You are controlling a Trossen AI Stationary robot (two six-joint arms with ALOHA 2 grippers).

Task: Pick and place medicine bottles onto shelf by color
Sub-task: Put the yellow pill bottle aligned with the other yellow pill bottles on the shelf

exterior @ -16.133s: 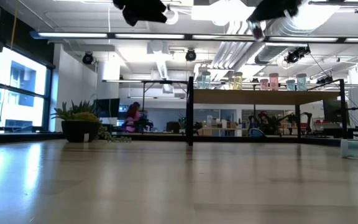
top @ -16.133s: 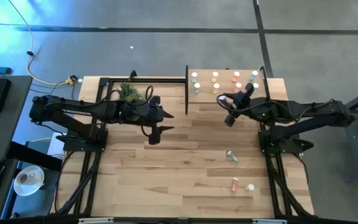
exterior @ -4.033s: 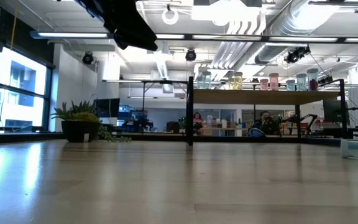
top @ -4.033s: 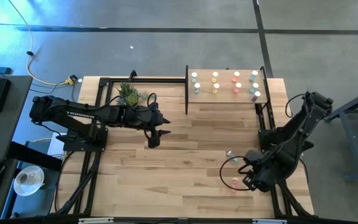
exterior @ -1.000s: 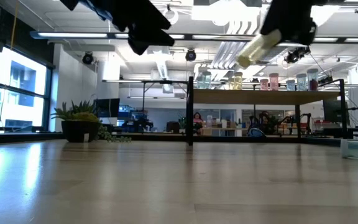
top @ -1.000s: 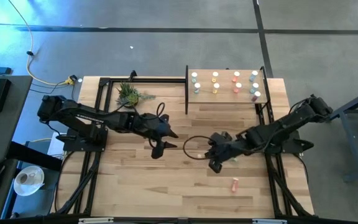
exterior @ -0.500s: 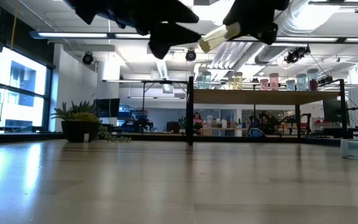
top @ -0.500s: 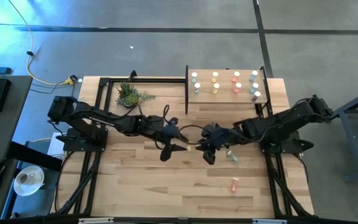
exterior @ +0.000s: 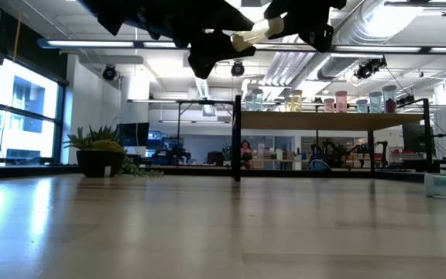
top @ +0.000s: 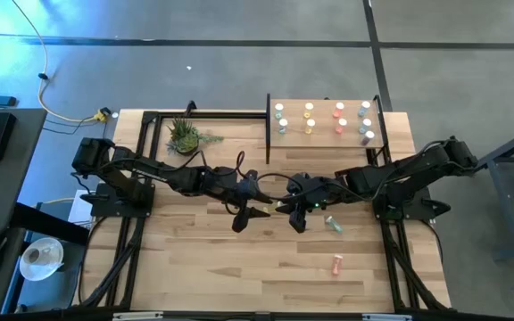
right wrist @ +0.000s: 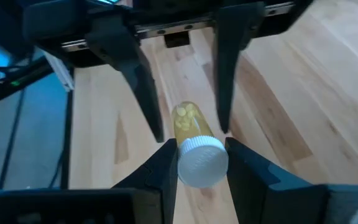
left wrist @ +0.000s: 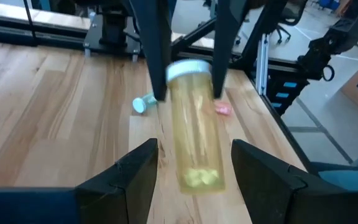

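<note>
Wood counter [top: 194,259], mid-frame: right gripper [right wrist: 194,163] is clamped on the yellow bottle's [left wrist: 193,143] cap end, its base between the left gripper's [left wrist: 191,163] parted jaws; left should close squarely before right lets go

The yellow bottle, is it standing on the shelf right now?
No, the yellow bottle is held by its cap end in the right pincer, up in the air between the left pincer's open fingers.
</note>
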